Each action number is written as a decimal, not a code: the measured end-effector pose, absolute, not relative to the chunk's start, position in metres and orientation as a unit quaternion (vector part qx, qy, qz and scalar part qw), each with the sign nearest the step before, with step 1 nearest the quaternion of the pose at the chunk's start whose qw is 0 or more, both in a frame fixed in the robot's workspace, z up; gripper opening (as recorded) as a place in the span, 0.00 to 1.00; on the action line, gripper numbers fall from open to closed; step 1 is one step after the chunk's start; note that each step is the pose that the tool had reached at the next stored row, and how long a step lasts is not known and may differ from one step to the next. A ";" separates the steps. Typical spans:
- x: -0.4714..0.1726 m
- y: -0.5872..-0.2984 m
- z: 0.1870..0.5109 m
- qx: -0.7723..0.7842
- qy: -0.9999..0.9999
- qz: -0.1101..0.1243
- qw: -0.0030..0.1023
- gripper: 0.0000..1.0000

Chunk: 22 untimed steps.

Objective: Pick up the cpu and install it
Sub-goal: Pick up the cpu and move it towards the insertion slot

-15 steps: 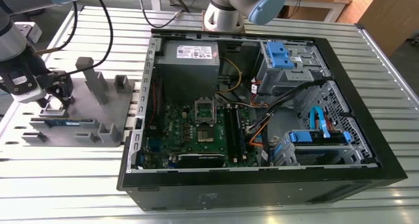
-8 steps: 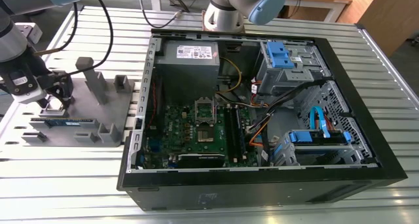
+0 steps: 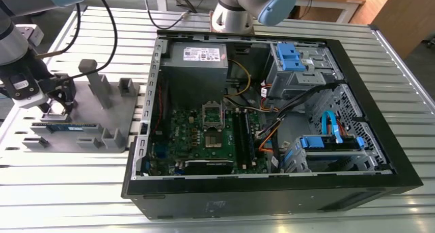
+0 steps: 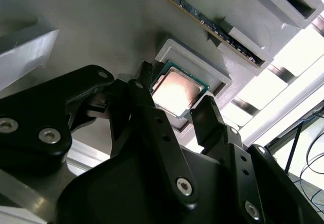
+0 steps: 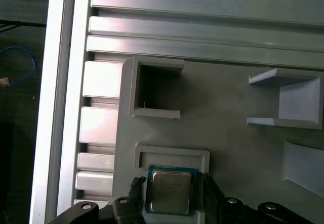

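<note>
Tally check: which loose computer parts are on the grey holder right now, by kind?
small square silvery-topped cpu chip: 1
long narrow dark memory stick: 1
Total: 2

A grey moulded plastic holder plate (image 3: 112, 118) with raised pockets and posts lies directly beneath the gripper (image 3: 60, 109). A long narrow dark blue memory stick (image 3: 68, 126) stands on edge in the plate's slots, just beside the gripper. Both rest on a ribbed aluminium table (image 3: 68, 192). Well apart from the gripper sits an open black computer case (image 3: 272, 195) holding a green motherboard (image 3: 197, 141) and blue drive brackets (image 3: 289, 57).
</note>
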State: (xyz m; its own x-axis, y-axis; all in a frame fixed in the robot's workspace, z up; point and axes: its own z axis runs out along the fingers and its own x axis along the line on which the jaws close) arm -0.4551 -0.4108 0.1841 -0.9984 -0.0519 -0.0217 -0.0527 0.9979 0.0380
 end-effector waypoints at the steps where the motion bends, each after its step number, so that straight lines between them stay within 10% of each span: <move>1: -0.455 -0.411 0.184 -0.026 0.999 0.019 0.010 0.59; 22: -0.455 -0.411 0.183 -0.026 0.999 0.019 0.010 0.59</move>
